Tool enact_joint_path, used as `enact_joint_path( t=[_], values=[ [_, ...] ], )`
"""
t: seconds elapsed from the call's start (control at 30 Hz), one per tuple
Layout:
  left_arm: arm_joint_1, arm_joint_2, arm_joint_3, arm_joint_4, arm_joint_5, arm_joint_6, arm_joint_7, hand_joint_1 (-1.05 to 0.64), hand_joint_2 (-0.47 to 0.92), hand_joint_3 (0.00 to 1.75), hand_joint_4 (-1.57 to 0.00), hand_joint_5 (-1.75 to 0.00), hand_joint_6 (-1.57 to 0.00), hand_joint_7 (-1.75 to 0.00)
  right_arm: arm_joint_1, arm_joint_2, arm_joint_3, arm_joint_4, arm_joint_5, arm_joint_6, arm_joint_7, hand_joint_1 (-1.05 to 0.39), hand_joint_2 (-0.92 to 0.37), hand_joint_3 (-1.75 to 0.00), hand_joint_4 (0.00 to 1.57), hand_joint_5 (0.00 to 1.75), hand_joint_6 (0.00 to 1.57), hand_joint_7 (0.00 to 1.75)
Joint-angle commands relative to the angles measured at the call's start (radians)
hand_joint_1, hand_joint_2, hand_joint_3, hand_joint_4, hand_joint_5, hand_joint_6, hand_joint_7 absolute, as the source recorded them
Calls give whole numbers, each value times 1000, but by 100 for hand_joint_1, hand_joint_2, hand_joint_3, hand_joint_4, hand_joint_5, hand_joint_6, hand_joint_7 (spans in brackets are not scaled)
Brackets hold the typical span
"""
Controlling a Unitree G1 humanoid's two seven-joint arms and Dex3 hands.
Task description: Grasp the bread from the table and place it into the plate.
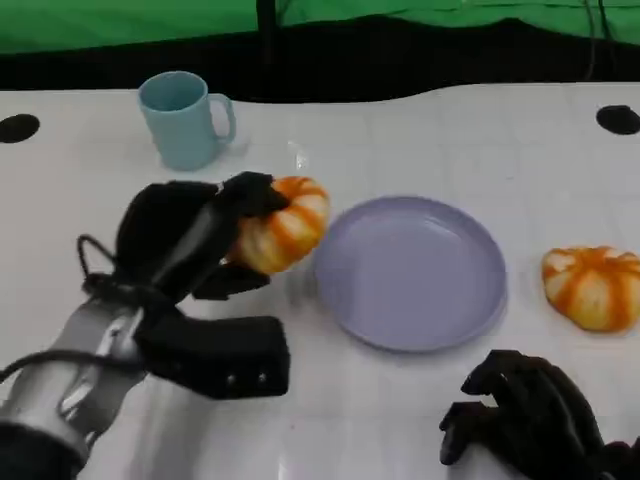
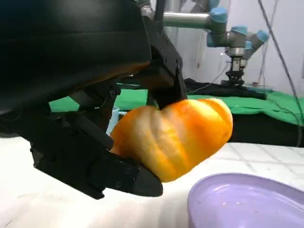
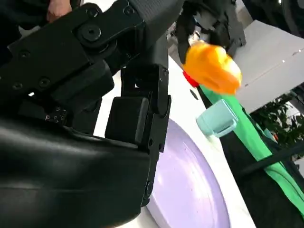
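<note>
white counter (image 1: 420,130) under green backdrop. left of frame centre, the left hand (image 1: 185,245) has its fingers clamped on the bread (image 1: 283,222), lifted just beside the plate (image 1: 345,300), likely to carry it in. right hand (image 1: 530,415), lower right, rests curled, holding nothing.

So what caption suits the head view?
Left hand lifts striped bread beside the empty purple plate.
</note>
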Motion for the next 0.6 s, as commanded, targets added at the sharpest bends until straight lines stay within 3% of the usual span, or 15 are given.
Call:
enact_joint_path(
  t=[0.03,0.07,0.13,0.17,0.43,0.57,0.6],
  values=[
    [-92,-35,-38,82,20,-27,36,-37,83,38,-83,-175,-71,-157,-2,-8,-10,14,6,-12,15,-104,-72,0,157,75,157,38],
    [-120,-54,-53,104,25,-21,25,-37,83,39,-83,-175,-69,-163,-1,-6,-9,13,6,-11,13,-105,-72,0,157,75,157,38],
    [-153,-73,-72,133,29,-17,14,-37,81,43,-84,-175,-80,-135,0,-4,-10,11,6,-8,10,-105,-72,0,157,74,157,38],
    [-177,-92,-86,160,34,-14,8,-37,80,45,-85,-175,-82,-133,4,-3,-7,7,3,-11,9,-105,-72,0,157,74,157,38],
    [-291,-186,-152,323,36,-17,18,-38,78,51,-91,-175,-71,-166,15,-2,2,-7,-9,-20,7,-105,-74,-1,157,75,157,39],
    [-332,-218,-171,401,37,-35,34,-39,78,56,-91,-175,-74,-151,19,-2,3,-10,-9,-21,11,-105,-73,-1,157,74,157,38],
    [-343,-225,-177,422,38,-41,38,-38,79,56,-90,-175,-75,-139,20,-1,3,-11,-9,-22,9,-105,-73,0,157,74,157,38]
  ],
)
